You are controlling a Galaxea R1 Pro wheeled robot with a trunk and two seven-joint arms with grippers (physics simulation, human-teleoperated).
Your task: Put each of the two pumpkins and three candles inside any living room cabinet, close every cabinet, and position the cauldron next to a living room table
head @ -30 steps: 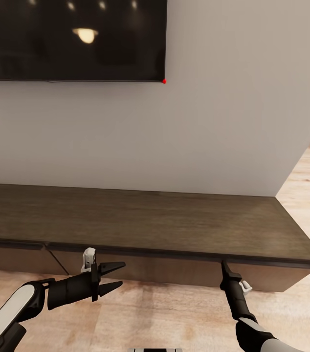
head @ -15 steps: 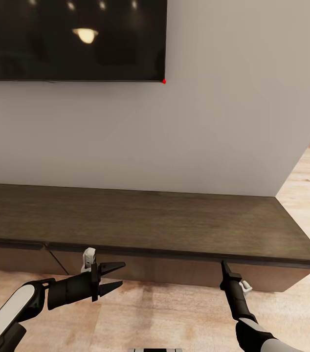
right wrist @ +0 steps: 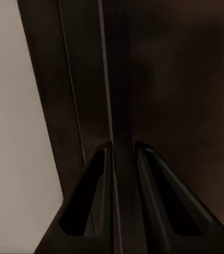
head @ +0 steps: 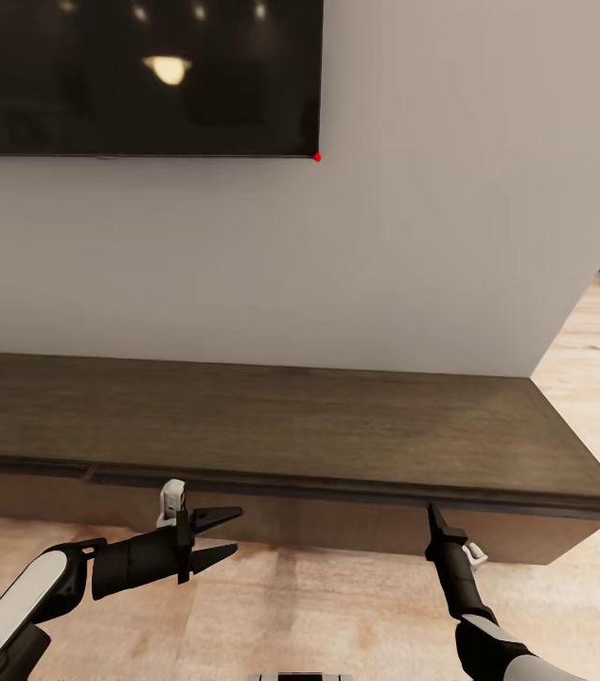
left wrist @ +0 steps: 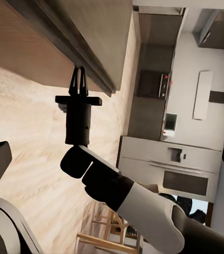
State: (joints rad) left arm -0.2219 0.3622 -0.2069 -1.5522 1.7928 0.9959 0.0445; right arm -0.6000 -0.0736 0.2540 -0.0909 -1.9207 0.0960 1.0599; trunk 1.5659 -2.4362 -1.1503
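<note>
Right gripper (head: 432,514) fingers (right wrist: 149,201): narrowly parted, straddling the drawer front's top edge | Left gripper (head: 224,534) fingers: spread, empty, just before the cabinet front | Cabinet: against wall under TV (head: 139,76), on wood floor (head: 357,615).

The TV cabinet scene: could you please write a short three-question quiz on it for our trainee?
1. True or false: the left end effector has its fingers spread apart.
2. What hangs on the wall above the cabinet? A) a television B) a mirror C) a clock
3. Fill in: the right end effector points its tip at the cabinet's ___ edge (front or back).
Key: 1 true; 2 A; 3 front.
</note>
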